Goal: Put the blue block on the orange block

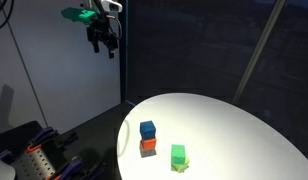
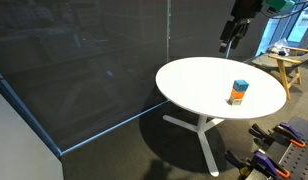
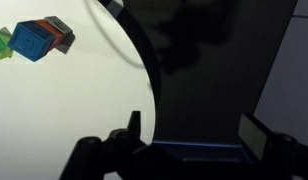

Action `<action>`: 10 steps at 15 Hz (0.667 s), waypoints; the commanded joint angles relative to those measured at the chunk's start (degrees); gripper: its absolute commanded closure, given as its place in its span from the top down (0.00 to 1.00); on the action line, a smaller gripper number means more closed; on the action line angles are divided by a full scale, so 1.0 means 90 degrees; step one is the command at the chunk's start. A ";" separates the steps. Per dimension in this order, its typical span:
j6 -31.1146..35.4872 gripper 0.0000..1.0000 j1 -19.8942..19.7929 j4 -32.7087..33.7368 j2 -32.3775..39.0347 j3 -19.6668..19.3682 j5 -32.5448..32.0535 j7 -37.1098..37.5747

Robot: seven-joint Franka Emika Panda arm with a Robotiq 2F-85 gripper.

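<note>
The blue block [image 1: 147, 129] sits on top of the orange block [image 1: 148, 145] on the round white table [image 1: 234, 120]. The stack also shows in an exterior view, blue block [image 2: 240, 86] over orange block [image 2: 237, 97], and in the wrist view at the top left, blue block [image 3: 33, 40] with the orange block [image 3: 61, 35] under it. My gripper [image 1: 102, 40] hangs high above and away from the table, also seen in an exterior view [image 2: 230, 38]. In the wrist view its fingers [image 3: 194, 132] are spread apart and hold nothing.
A bright green block [image 1: 178, 155] lies on a yellow-green block next to the stack, and shows at the wrist view's left edge [image 3: 2, 43]. Dark curtain panels stand behind the table. Wooden furniture [image 2: 287, 65] and clamps [image 2: 279, 140] stand near the table base.
</note>
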 commanded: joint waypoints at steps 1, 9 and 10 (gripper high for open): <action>-0.0110 1.00 0.0128 0.0089 0.0001 0.0100 0.0009 0.0139; -0.0018 1.00 0.0222 0.0020 0.0004 0.0113 -0.0005 0.0024; -0.0018 1.00 0.0222 0.0020 0.0004 0.0113 -0.0005 0.0024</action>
